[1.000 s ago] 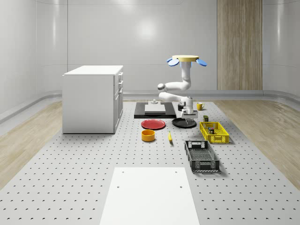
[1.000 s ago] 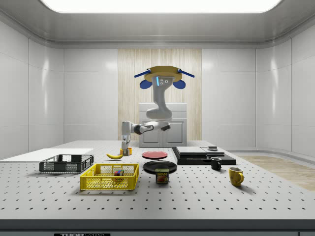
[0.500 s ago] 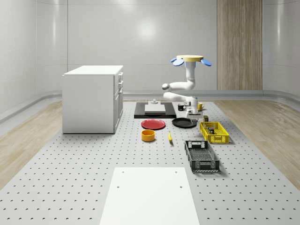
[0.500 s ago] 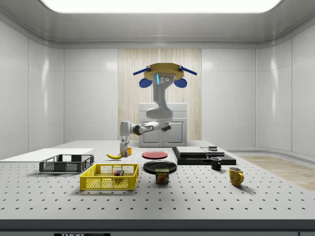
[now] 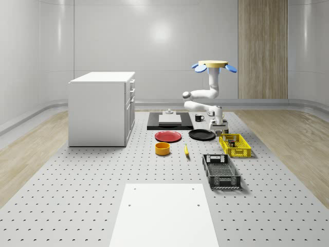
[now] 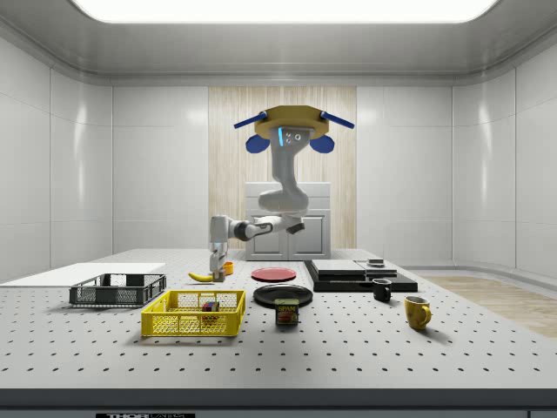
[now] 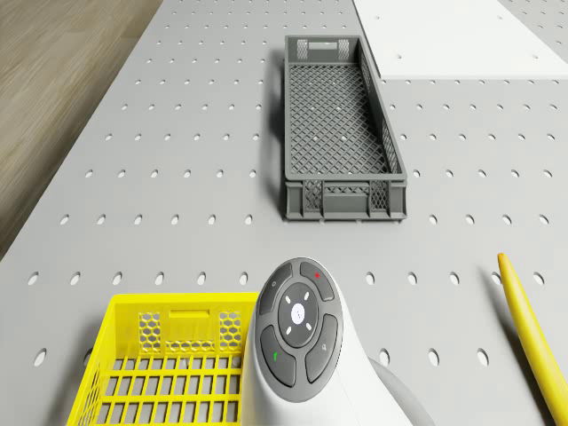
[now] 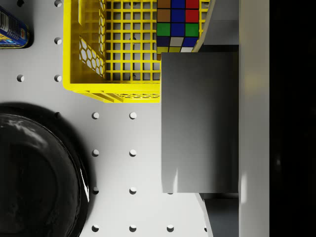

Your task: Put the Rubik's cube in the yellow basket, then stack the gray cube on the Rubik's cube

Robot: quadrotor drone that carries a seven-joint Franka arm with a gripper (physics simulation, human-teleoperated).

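Note:
The Rubik's cube (image 8: 177,22) lies inside the yellow basket (image 8: 84,49), also seen in the side view as the Rubik's cube (image 6: 209,306) in the basket (image 6: 193,315). My gripper (image 8: 212,123) is shut on the gray cube (image 8: 197,98), which hangs by the basket's long side wall, just short of the Rubik's cube. In the whole-scene view the gripper (image 5: 221,124) hangs at the left long side of the basket (image 5: 235,145). The drone (image 5: 214,65) hovers high over the table, between the black plate and the basket's far end.
A black plate (image 5: 202,135) lies beside the basket, and a spam can (image 6: 287,312) stands near it. A gray crate (image 7: 342,133) sits beyond the basket's other end, next to a banana (image 7: 532,337). Red plate (image 5: 168,136), orange bowl (image 5: 162,148), white cabinet (image 5: 103,108) are further off.
Drone and arm have shifted toward the whole-scene view's right. The gripper has gone from short of the black plate to the yellow basket's left long side.

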